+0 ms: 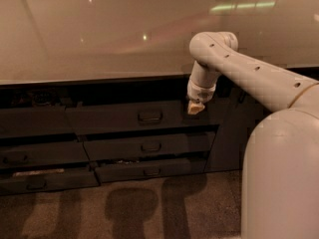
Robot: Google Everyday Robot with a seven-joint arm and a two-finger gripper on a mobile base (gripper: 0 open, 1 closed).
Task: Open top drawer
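Pointing downward from the pale arm (pixel 249 69), the tool (pixel 195 108) hangs before the right end of the top drawer (pixel 109 119), right of its centre handle (pixel 150 116); whether wide or narrow, I cannot tell. The drawer lies directly under the desk (pixel 99 44) edge.

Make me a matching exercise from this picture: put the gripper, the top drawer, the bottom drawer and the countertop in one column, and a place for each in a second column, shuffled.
Column one
1. gripper
2. top drawer
3. bottom drawer
4. countertop

Column two
A. lowest of the three stacked fronts
B. pale glossy surface above all the drawers
C. in front of the top drawer's right end, right of its handle
D. widest front, directly under the countertop

Pairs: 1-C, 2-D, 3-A, 4-B
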